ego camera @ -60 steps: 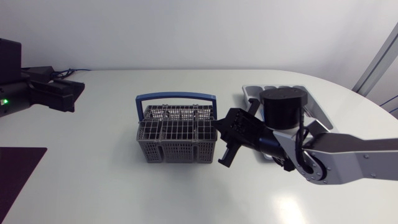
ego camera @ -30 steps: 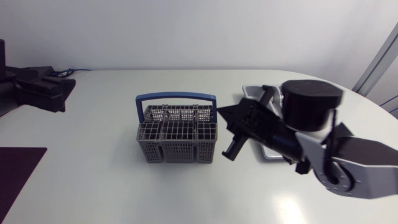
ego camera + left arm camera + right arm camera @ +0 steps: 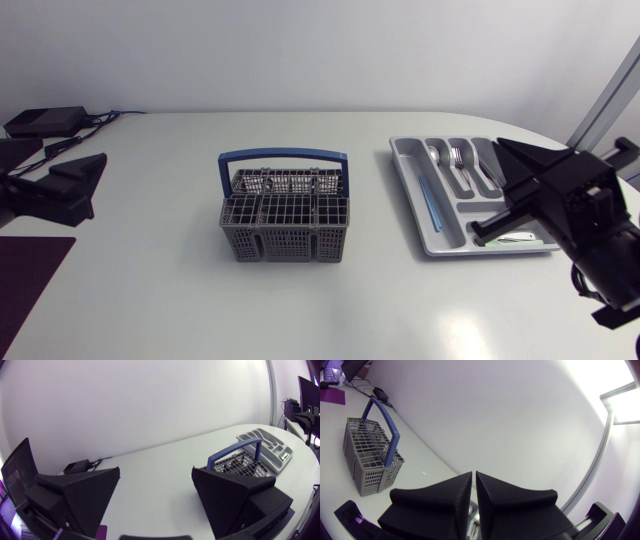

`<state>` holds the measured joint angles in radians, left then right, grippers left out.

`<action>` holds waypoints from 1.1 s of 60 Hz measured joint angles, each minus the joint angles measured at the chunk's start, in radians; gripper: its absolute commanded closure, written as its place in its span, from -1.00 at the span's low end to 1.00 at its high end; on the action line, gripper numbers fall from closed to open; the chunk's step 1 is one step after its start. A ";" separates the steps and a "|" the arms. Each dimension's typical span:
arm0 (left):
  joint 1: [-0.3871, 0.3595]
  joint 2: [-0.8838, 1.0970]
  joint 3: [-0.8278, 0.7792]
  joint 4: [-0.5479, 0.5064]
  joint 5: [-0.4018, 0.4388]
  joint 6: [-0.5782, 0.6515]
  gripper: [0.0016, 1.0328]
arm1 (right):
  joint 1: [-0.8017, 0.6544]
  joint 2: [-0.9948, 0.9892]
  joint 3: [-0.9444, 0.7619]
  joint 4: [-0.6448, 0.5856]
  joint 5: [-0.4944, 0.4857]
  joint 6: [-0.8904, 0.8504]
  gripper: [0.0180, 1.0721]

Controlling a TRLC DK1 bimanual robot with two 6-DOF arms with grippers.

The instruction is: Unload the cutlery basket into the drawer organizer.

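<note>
One basket [image 3: 284, 215] near drawer organizer [image 3: 447, 226]

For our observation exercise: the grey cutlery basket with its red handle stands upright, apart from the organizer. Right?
No: the head view shows the handle is blue, not red. The grey cutlery basket does stand upright, apart from the organizer.

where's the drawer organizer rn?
Head view: drawer organizer lies on the right side of the table, apart from the cutlery basket to its left, its right end partly hidden by my right arm.
</note>
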<state>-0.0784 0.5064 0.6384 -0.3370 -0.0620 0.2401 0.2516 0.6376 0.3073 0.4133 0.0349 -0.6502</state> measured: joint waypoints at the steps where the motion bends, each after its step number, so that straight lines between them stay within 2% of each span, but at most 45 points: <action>1: 0.000 -0.014 -0.013 0.007 0.000 0.000 -0.93 | -0.014 -0.027 -0.011 -0.011 0.000 0.002 0.38; 3: 0.001 -0.031 -0.030 0.019 0.000 0.000 -0.93 | -0.032 -0.064 -0.023 -0.031 0.000 0.006 0.24; 7: 0.005 -0.069 -0.072 0.053 0.000 -0.004 -0.93 | -0.072 -0.143 -0.053 -0.080 -0.005 0.023 0.21; 9: 0.005 -0.085 -0.092 0.068 0.000 -0.004 -0.93 | -0.088 -0.177 -0.067 -0.100 -0.005 0.027 0.10; 14: 0.005 -0.113 -0.138 0.086 0.000 -0.007 -0.93 | -0.124 -0.252 -0.096 -0.146 -0.008 0.042 -0.41; 17: 0.005 -0.116 -0.158 0.086 0.000 -0.009 -0.93 | -0.142 -0.288 -0.108 -0.175 -0.009 0.052 -0.55; 22: 0.005 -0.116 -0.179 0.086 0.000 -0.011 -0.93 | -0.171 -0.320 -0.121 -0.205 -0.014 0.075 -0.92; 37: 0.029 -0.179 -0.238 0.126 0.000 -0.038 -0.93 | -0.215 -0.434 -0.144 -0.252 -0.027 0.132 -0.92; 66: 0.050 -0.337 -0.426 0.225 0.027 -0.122 -0.92 | -0.229 -0.530 -0.213 -0.333 -0.031 0.358 -0.92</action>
<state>-0.0288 0.1696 0.2127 -0.1123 -0.0349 0.1177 0.0231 0.1078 0.0940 0.0803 0.0040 -0.2924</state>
